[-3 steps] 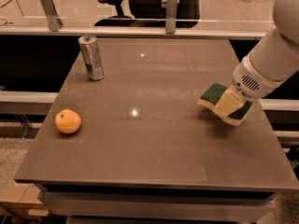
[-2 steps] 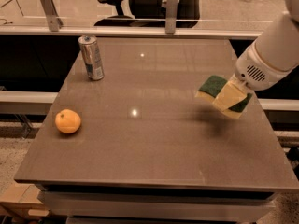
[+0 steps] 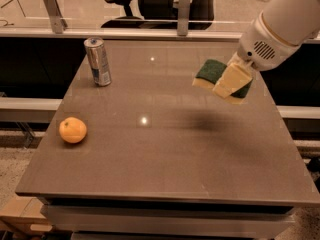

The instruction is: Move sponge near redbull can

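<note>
The sponge [image 3: 210, 72], dark green on top with pale yellow foam below, hangs in the air above the right part of the brown table [image 3: 165, 149]. My gripper [image 3: 231, 81] is shut on the sponge, with the white arm reaching in from the upper right. The redbull can [image 3: 98, 61], slim and silver with blue patches, stands upright at the table's far left, well apart from the sponge.
A round orange fruit [image 3: 73, 130] lies near the table's left edge. Behind the table runs a rail with metal posts [image 3: 183, 6], and an office chair [image 3: 145, 1] stands beyond it.
My gripper has lifted the sponge higher and carried it to the left, toward the table's middle. The can and the orange have not moved.
</note>
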Robot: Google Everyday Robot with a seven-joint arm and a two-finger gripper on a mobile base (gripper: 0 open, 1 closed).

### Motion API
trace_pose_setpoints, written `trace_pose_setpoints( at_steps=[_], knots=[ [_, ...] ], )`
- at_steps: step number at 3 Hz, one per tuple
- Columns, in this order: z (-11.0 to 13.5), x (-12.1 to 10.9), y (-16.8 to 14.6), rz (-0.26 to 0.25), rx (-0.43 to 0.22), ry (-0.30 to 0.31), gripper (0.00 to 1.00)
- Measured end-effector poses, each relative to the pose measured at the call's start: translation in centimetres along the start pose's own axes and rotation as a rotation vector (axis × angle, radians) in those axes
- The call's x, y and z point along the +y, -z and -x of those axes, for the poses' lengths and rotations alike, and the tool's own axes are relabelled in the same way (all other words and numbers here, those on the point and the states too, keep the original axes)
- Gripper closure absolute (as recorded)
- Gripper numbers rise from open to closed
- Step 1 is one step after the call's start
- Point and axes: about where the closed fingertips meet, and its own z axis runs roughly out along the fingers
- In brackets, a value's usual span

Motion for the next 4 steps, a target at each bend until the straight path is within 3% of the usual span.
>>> trace_pose_setpoints(
  at_steps=[1,2,4],
  knots=[
    [3.0,-0.1,0.2,0.001,0.042,0.080,1.00],
    [5.6,-1.0,-0.6,-0.033,0.112,0.163,1.00],
    [8.3,-1.6,-2.9,0.005,0.099,0.181,1.00]
  ],
)
